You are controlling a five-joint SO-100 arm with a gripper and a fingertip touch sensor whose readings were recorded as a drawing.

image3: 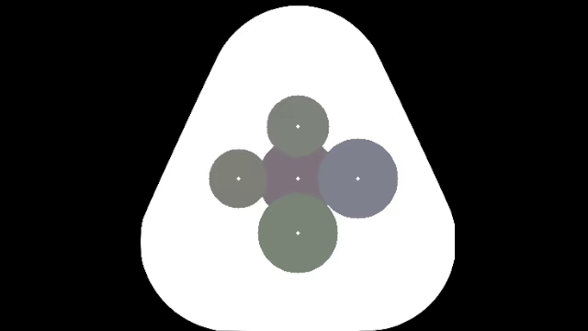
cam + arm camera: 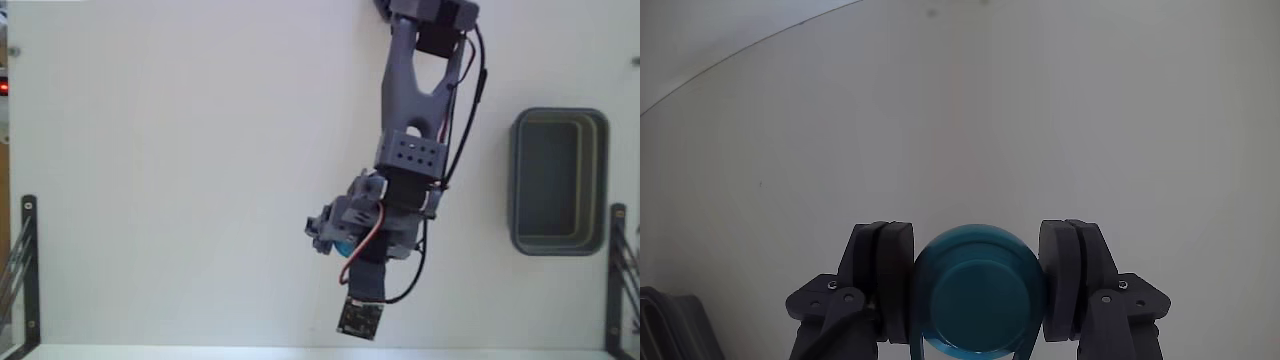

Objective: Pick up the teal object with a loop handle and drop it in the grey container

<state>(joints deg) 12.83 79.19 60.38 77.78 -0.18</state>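
Lighting's bright and flat in both views, the white table (image 2: 180, 180) nearly washed out with barely any shadows. Fixed view is a bit soft overall. Wrist view brightens toward its top-left corner, and a curved edge there hints at lens distortion.

white matte table (image 2: 180, 150) fills nearly the whole fixed view, evenly lit, soft shadows only. black metal brackets stand at the lower left edge (image 2: 28, 265) and lower right edge (image 2: 616, 270). thin strip of wood-coloured surface along the far left border, with a small red light (image 2: 3, 88) there. wrist view shows the same pale surface, greyer, with a curved edge at top left and a brighter white area (image 2: 700, 30) beyond it.
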